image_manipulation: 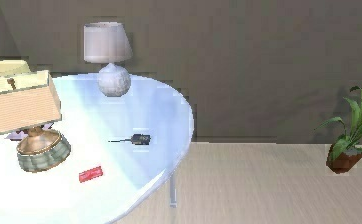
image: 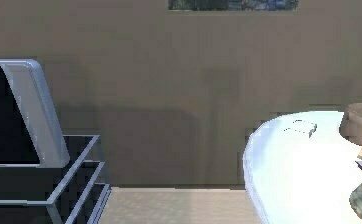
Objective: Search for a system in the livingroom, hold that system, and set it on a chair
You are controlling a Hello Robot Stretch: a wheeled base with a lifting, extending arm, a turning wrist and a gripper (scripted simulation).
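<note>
pincer's state we cannot tell, and we judge the search step is in hand, so next we should check the small dark corded thing (image_manipulation: 141,138) on the white table (image_manipulation: 164,105).

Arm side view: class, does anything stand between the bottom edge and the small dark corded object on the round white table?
Nothing visible: bare white tabletop lies below the small dark corded object. The flat red card and bronze-based lamp sit left of it.
</note>
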